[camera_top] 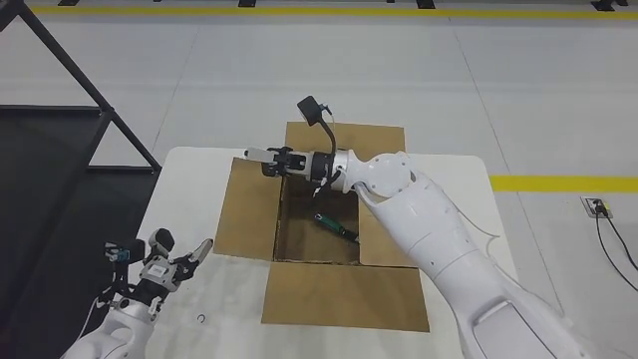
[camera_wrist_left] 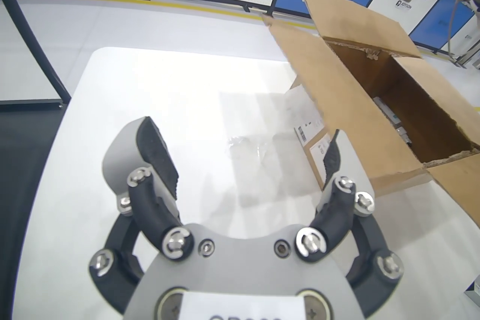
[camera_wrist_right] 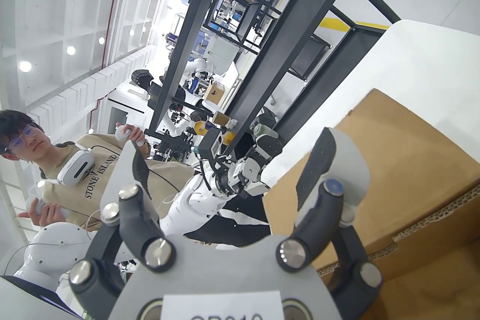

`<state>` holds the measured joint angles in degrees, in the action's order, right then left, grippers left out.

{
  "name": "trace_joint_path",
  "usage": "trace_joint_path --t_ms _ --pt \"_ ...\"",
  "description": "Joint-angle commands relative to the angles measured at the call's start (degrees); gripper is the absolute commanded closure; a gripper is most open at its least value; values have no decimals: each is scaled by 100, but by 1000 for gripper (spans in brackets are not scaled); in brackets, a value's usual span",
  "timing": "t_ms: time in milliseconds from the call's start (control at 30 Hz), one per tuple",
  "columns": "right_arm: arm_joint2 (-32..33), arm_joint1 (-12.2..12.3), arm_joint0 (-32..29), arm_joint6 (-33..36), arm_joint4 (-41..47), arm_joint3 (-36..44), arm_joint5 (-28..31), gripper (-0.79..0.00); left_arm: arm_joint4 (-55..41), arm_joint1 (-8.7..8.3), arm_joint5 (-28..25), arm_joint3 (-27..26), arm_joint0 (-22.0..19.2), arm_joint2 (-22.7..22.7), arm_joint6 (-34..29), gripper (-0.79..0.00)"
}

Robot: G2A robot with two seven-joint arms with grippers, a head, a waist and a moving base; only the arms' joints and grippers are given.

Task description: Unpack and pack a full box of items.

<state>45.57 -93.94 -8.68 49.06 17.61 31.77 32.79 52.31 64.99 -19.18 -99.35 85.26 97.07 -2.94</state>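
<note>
An open cardboard box (camera_top: 329, 224) stands mid-table with all its flaps spread out. A green and black item (camera_top: 334, 224) lies on its floor; in the left wrist view, pale items (camera_wrist_left: 390, 115) show deep inside the box (camera_wrist_left: 360, 104). My right gripper (camera_top: 261, 162) hangs open and holds nothing above the box's far left corner, beside the left flap (camera_wrist_right: 393, 156). The right gripper (camera_wrist_right: 225, 164) faces out over the table's left side. My left gripper (camera_top: 182, 244) is open and holds nothing, high over the table's near left corner, and its fingers (camera_wrist_left: 157, 152) point toward the box.
The white table (camera_top: 199, 184) has free room left of the box. A clear plastic scrap (camera_wrist_left: 251, 147) lies on it near the box wall, and a small ring-like thing (camera_top: 201, 319) sits by the front edge. A black frame (camera_top: 90, 110) stands off the table's left.
</note>
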Motion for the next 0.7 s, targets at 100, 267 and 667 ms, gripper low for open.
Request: trace_joint_path --t_ms 100,267,667 --pt "66 17 -37 5 -79 63 -57 -785 -75 -5 -85 -73 87 119 125 -785" --pt "141 40 -80 19 -144 108 -85 -785 -78 -5 -121 -85 125 147 179 -785" --pt "-2 -40 -160 151 -441 238 -660 -785 -119 2 -128 -100 154 203 329 -785"
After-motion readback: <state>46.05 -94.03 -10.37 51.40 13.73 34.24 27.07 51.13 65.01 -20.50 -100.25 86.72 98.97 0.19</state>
